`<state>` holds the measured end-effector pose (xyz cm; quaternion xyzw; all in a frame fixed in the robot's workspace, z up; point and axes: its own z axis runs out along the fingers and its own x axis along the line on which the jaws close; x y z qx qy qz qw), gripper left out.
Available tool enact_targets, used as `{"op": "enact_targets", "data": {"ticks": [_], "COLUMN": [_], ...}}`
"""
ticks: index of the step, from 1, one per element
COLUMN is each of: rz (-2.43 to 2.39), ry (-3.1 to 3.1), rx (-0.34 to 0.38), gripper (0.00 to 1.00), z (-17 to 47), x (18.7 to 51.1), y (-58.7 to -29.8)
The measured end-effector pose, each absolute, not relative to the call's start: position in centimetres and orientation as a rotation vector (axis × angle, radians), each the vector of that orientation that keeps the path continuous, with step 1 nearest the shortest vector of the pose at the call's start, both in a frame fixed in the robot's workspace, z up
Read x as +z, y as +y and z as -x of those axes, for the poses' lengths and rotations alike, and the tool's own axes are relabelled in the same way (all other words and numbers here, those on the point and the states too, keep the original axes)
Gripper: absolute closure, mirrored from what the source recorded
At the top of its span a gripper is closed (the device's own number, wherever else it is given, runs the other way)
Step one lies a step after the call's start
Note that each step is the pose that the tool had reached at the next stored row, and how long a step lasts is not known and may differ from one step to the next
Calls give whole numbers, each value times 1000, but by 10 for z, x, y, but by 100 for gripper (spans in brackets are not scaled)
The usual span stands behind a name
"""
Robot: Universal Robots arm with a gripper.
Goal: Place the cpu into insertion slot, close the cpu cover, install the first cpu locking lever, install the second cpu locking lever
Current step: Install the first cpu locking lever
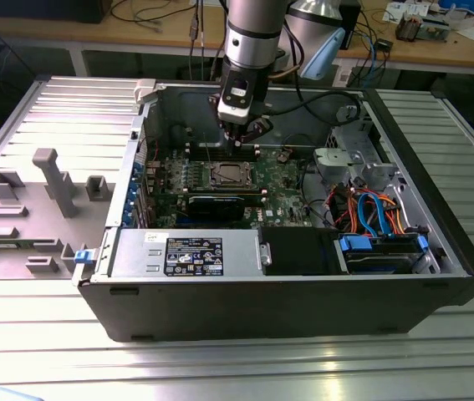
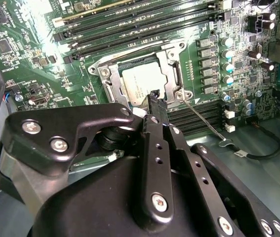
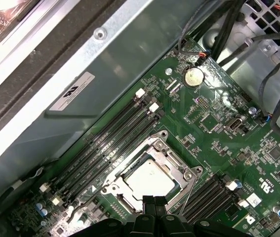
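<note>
The cpu [image 3: 147,178] lies flat in the slot [image 1: 228,175], near the centre of the exterior view, with its grey metal top up. It is square, and its edges run parallel to the memory slots [image 3: 110,143] that flank it on two sides. The cover [image 2: 172,74] lies down around it, framing the top. In the second wrist view a thin wire lever [image 2: 204,121] angles away from one slot corner, out over a bank of memory slots. The gripper [image 3: 149,200] hangs over the slot's edge, fingers pressed together with nothing between them. There is open room above the board. The case [image 1: 191,104] wall stands behind, and cables [image 1: 370,209] bunch toward the exterior view's right.
</note>
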<state>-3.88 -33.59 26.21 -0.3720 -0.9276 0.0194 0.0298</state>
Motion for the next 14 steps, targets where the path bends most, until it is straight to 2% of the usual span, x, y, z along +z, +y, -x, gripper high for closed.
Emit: {"op": "enact_targets", "data": {"ticks": [14], "rz": [1128], "ry": [-2868], "rx": [60], "gripper": [89], "z": [39], "x": [262], "y": [-336]}}
